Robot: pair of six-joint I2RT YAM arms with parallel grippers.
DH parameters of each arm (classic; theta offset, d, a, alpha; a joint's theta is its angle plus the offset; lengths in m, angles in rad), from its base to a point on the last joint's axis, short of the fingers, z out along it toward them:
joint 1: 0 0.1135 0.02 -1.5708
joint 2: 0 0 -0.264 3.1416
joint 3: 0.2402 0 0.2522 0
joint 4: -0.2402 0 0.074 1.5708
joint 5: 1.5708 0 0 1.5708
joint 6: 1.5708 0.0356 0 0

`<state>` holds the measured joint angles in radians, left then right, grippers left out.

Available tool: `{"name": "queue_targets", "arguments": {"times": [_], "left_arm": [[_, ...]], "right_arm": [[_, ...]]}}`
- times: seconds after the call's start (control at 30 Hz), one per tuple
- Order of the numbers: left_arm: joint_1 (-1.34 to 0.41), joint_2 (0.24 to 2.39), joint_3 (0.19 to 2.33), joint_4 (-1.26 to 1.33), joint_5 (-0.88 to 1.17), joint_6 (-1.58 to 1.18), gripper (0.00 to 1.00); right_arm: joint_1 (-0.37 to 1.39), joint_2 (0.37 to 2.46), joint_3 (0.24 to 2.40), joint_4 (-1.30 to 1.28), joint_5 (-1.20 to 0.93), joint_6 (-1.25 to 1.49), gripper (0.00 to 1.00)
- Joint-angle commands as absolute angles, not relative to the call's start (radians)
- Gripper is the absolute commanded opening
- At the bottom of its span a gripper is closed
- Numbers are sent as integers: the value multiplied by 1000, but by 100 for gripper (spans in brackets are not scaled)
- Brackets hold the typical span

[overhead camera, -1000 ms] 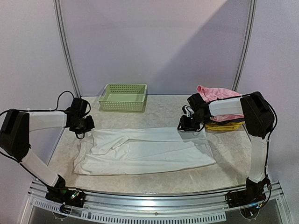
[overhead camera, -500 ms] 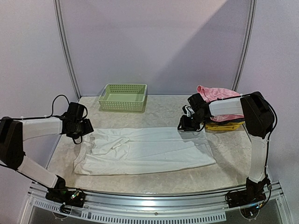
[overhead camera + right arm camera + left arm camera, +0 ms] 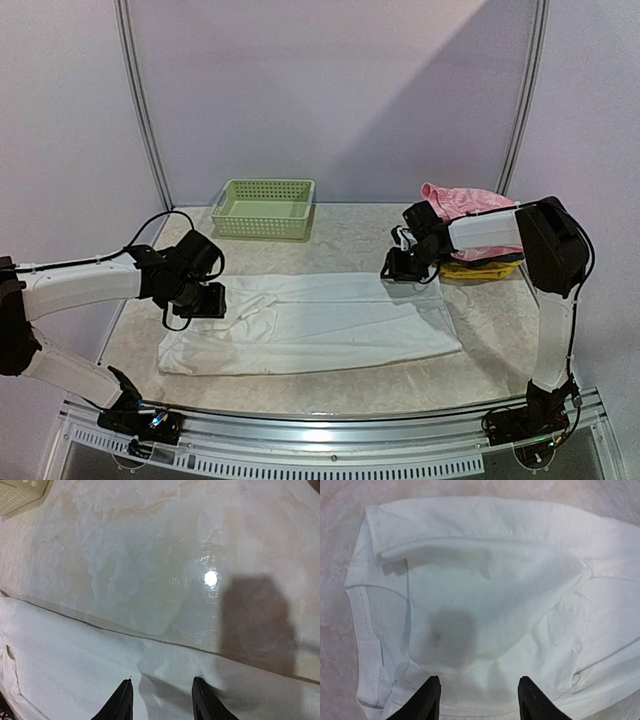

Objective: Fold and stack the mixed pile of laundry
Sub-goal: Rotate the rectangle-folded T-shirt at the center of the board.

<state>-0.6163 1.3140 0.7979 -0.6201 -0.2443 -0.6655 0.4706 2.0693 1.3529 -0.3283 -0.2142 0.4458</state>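
The larger white piece (image 3: pixel 320 322) of the mixed laundry pile lies spread lengthwise across the table. My left gripper (image 3: pixel 207 299) hovers over its left end, jaws open with nothing between them; in the left wrist view the fingertips (image 3: pixel 431 698) frame a folded sleeve flap (image 3: pixel 485 595), with the gripper (image 3: pixel 479 700) above it. My right gripper (image 3: pixel 399 264) is at the garment's far right edge, open, its fingertips (image 3: pixel 121 700) down on wrinkled white cloth (image 3: pixel 75 670). The pink piece (image 3: pixel 458 200) sits crumpled at the back right.
A pale green lattice basket (image 3: pixel 264 208) stands at the back left. Folded yellow and dark clothes (image 3: pixel 482 269) lie under the right forearm, below the pink piece. Bare marbled tabletop (image 3: pixel 150 555) stretches beyond the white garment's far edge.
My left gripper opened and moved right and nearer over the cloth. The right arm stayed where it was.
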Motion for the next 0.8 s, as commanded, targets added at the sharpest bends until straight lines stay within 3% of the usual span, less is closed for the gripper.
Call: {"name": "queue_targets", "arguments": {"times": [0.0, 0.77], "left_arm": [[-696, 1326, 788, -755, -182, -687, 52], [-702, 1584, 697, -473, -201, -697, 42]], "right_arm": [[456, 2089, 1297, -423, -146, 462, 41], [457, 2036, 1232, -434, -129, 471, 41]]}}
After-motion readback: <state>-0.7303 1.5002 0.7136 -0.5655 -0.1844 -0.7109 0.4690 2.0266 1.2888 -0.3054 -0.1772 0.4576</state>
